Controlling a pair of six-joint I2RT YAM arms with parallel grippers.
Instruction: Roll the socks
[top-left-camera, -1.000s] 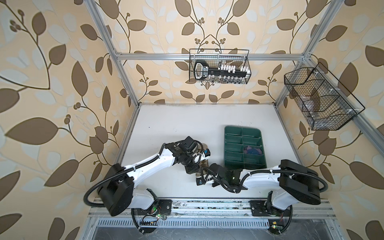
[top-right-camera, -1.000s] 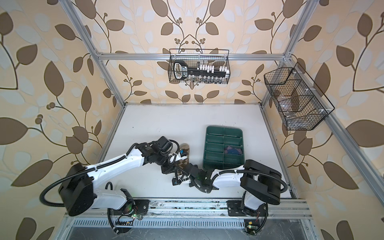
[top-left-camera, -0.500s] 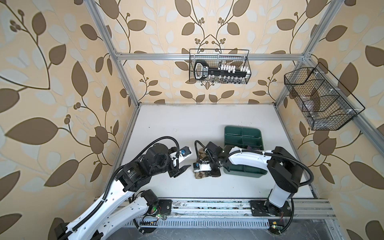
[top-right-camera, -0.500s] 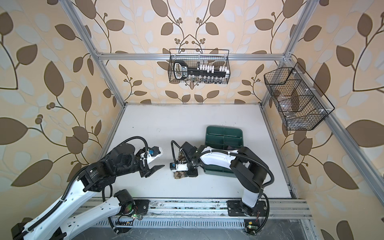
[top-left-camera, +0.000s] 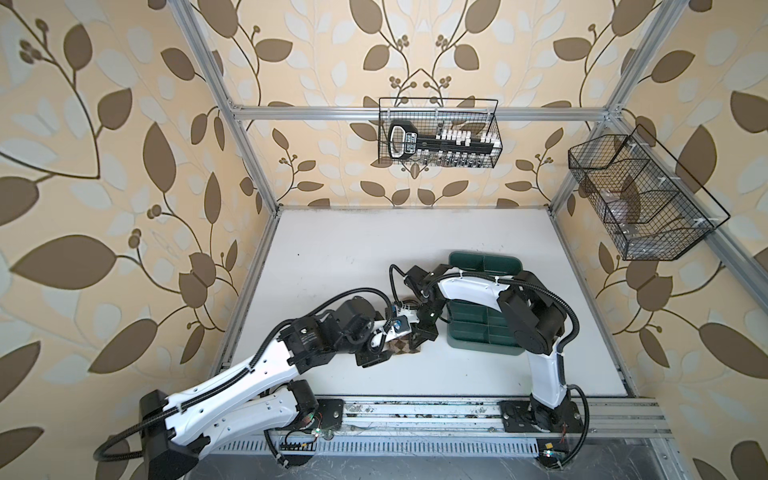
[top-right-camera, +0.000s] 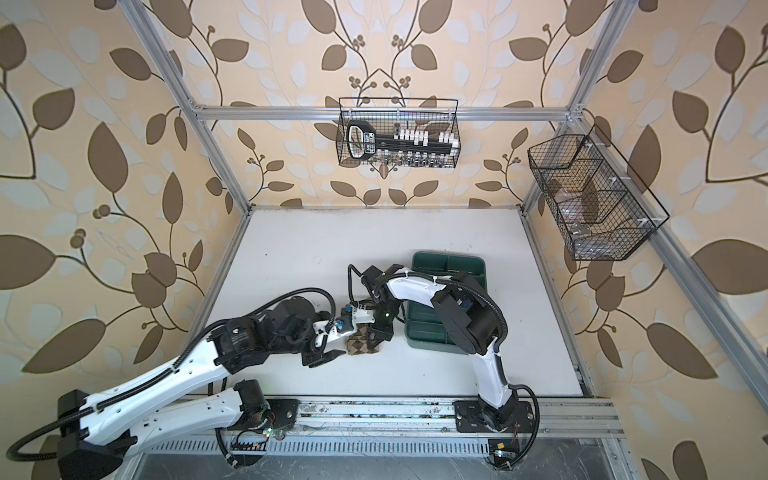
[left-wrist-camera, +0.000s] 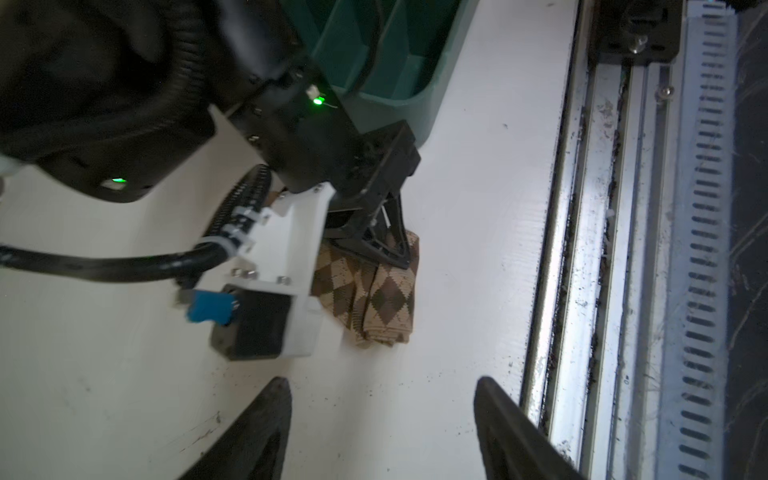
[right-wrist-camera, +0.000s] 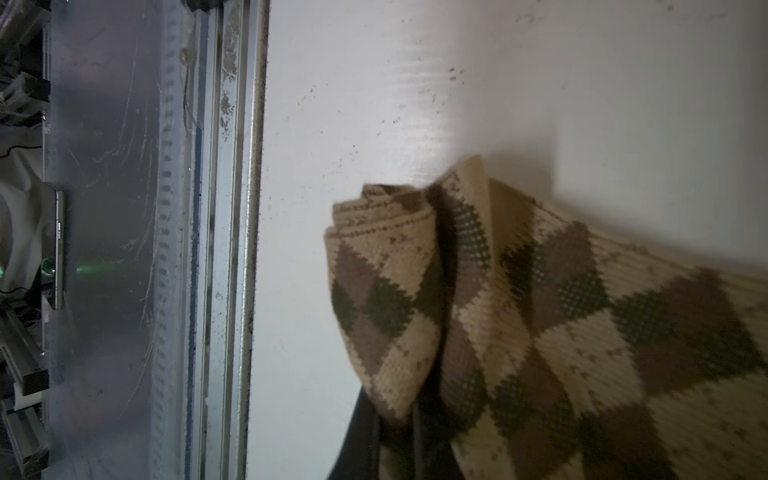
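Note:
A tan sock (top-left-camera: 400, 347) (top-right-camera: 360, 345) with brown argyle diamonds lies bunched in folds on the white table near the front middle. My right gripper (top-left-camera: 419, 336) (top-right-camera: 380, 332) comes down on the end of the sock nearest the tray and is shut on the sock (right-wrist-camera: 540, 311); its dark fingers (left-wrist-camera: 388, 245) pinch the fabric. My left gripper (left-wrist-camera: 382, 382) (top-left-camera: 371, 356) is open, a short way from the sock (left-wrist-camera: 374, 291) and apart from it, with only bare table between its fingertips.
A green divided tray (top-left-camera: 482, 347) (top-right-camera: 428, 337) stands just right of the sock, partly under my right arm. The aluminium rail (top-left-camera: 415, 409) runs along the table's front edge. Wire baskets hang on the back wall (top-left-camera: 438, 139) and the right wall (top-left-camera: 640, 199).
My left gripper has opened wider and risen, close to the sock. My right gripper has stayed shut on the sock beside the tray.

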